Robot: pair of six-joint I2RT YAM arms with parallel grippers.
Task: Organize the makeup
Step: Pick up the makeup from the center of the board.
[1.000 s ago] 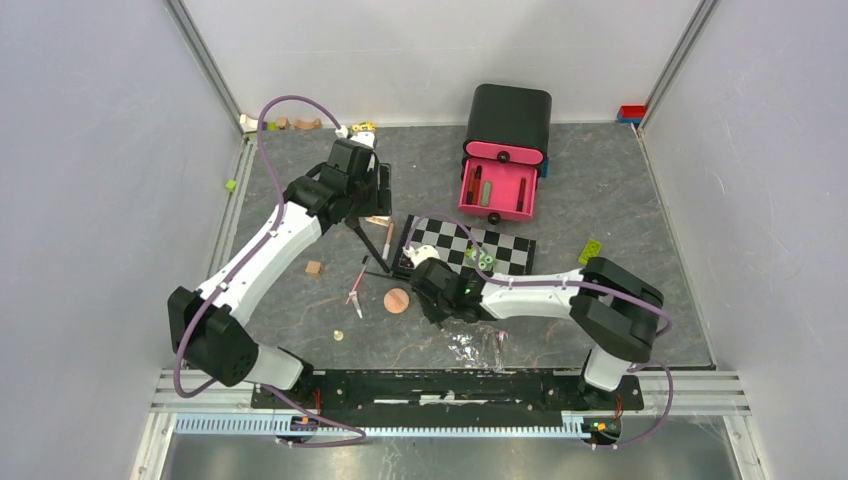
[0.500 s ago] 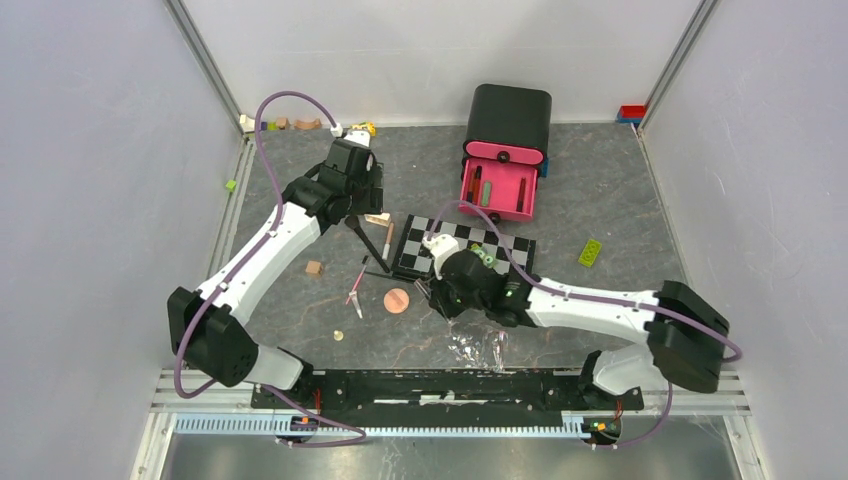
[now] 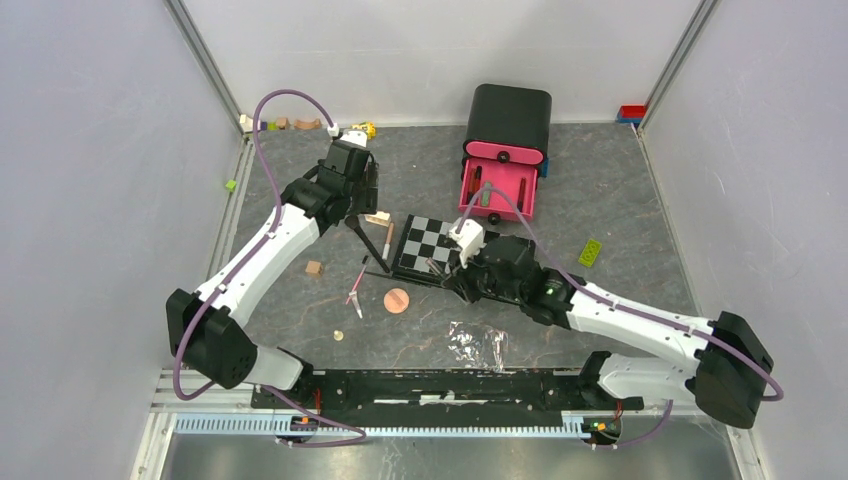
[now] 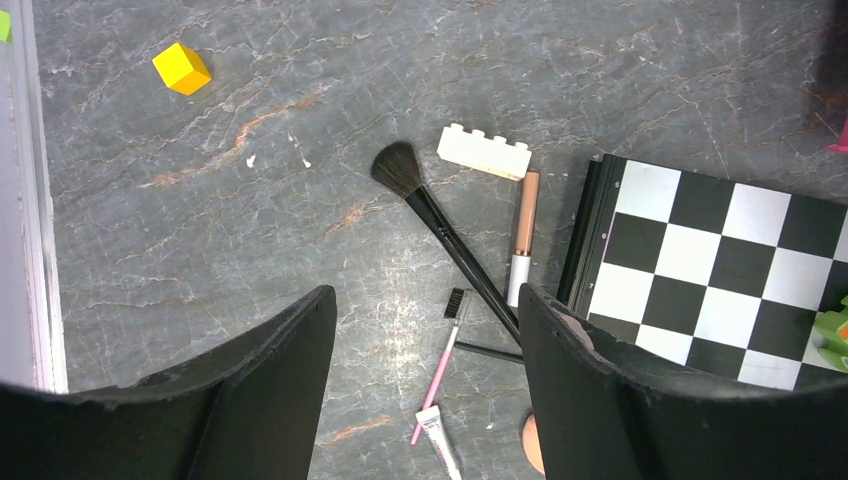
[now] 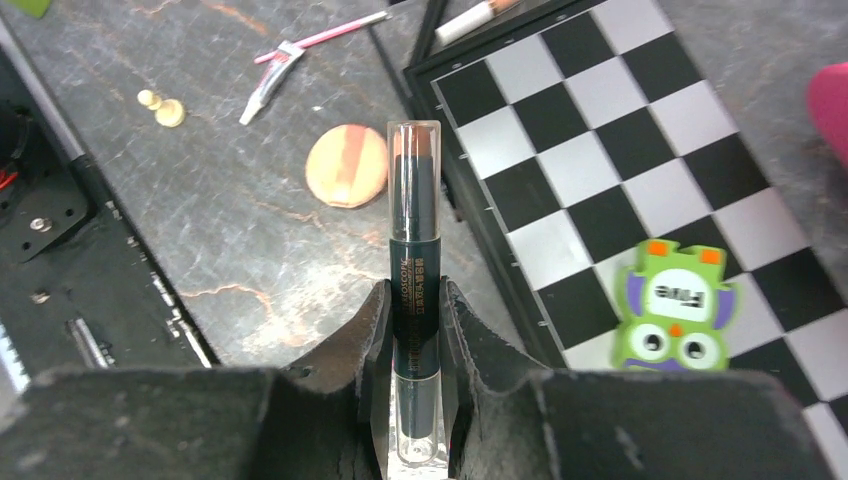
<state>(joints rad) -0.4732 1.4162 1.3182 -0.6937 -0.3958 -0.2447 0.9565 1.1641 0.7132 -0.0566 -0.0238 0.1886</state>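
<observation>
Pink drawer (image 3: 503, 192): some sticks inside.
Right gripper (image 5: 415, 330): clamped on dark stick (image 5: 413, 200).
Left gripper (image 4: 425, 300): jaws apart, empty.
Remaining: brush (image 4: 440, 225), puff (image 3: 397, 300), pink pencil (image 4: 438, 370), beige tube (image 4: 523, 225) loose.

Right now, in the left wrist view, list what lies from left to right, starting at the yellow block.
Yellow block → black brush → chequered board → green toy at the right edge. The white brick, pink pencil and peach tube overlap the brush's span, so they are left out.

Left pincer (image 4: 425, 335) agape, right pincer (image 5: 413, 300) clamped
</observation>
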